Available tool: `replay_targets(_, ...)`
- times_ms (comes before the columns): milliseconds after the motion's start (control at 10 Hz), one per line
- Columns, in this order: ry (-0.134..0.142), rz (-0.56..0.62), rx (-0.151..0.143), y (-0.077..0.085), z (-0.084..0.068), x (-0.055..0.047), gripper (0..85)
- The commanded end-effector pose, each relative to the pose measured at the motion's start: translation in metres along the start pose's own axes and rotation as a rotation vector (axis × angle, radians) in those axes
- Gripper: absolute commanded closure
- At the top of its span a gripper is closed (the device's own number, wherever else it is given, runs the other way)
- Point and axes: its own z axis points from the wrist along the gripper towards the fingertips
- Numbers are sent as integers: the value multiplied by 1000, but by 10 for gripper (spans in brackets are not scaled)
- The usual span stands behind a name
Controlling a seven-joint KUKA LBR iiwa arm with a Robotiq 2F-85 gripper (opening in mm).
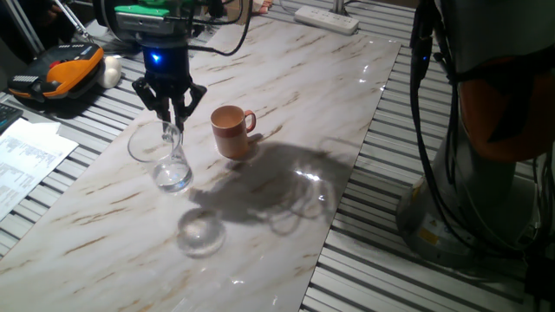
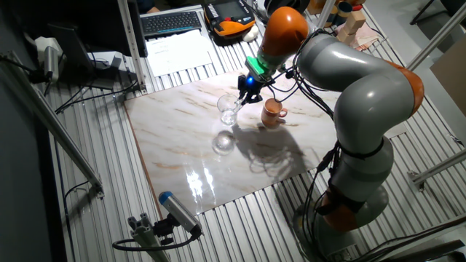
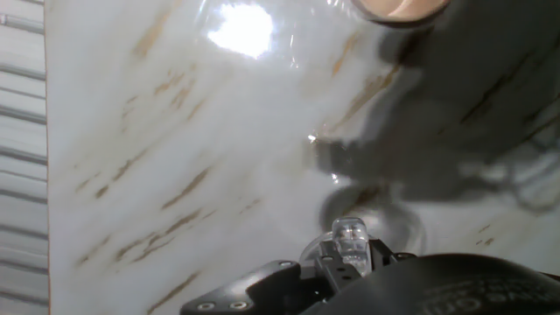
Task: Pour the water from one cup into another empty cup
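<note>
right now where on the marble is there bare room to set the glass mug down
Bare marble lies along the near-left edge in front of the glass mug's shadow, and beyond the brown mug toward the power strip. It is crowded where the gripper holds the glass mug beside the brown mug.

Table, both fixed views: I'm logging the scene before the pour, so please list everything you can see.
glass mug: one, clear, held in the claw, left of the brown mug
brown mug: one, terracotta, upright on the table
glass mug's shadow: one, on the table, nearer the camera
power strip: one, white, far end of the table
device: one, orange and black, off the table, left
papers: white, printed, left of the table
keyboard: one, black, beyond the table
table: one, white marbled top
arm: one, grey and orange
claw: one, black, shut on the glass mug
</note>
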Motion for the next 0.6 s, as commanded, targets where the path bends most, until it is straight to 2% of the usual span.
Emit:
replay_targets(0,-12,2,4,0,-1,-2,850)
replay_targets(100,-16,2,4,-1,-4,-6,850)
replay_targets(200,20,8,-35,-3,-10,-14,850)
replay_targets(300,39,10,-55,-4,-14,-20,850)
replay_targets(500,23,-4,-35,-7,-17,-30,850)
